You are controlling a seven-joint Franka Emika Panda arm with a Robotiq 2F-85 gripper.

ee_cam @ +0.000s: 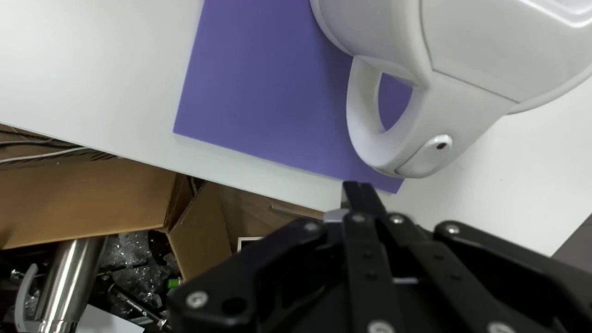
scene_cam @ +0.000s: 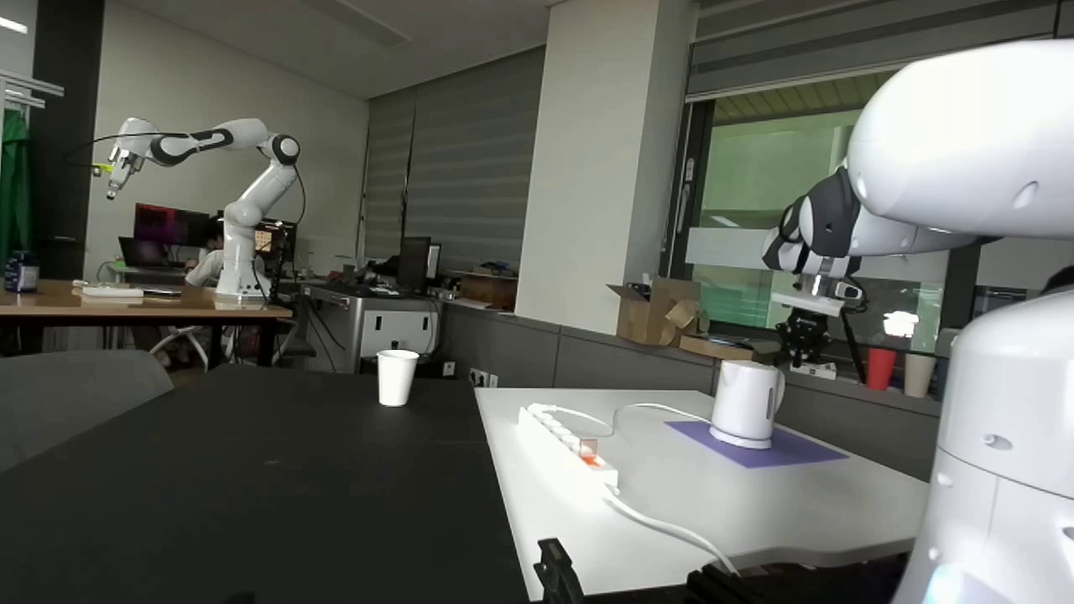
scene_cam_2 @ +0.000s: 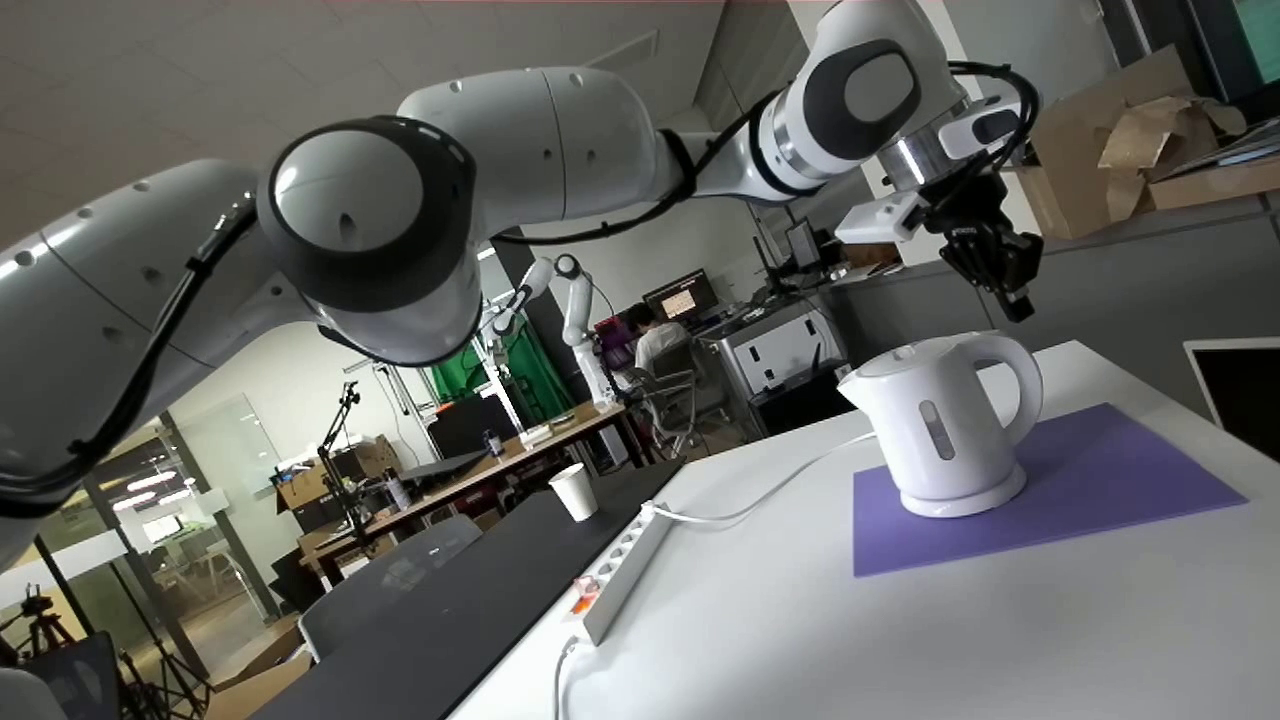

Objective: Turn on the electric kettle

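The white electric kettle stands upright on a purple mat. It shows also in an exterior view with its spout to the left and its handle to the right. In the wrist view the kettle is at the upper right; its handle carries a small oval switch with a dark red dot. My gripper is shut and empty, fingertips together, just below the handle end in that view. In both exterior views the gripper hangs above the handle side, apart from the kettle.
A white power strip with an orange switch lies on the white table; a white cable runs to the kettle. A white cup stands on the black table. Beyond the table edge, an open cardboard box holds a metal flask.
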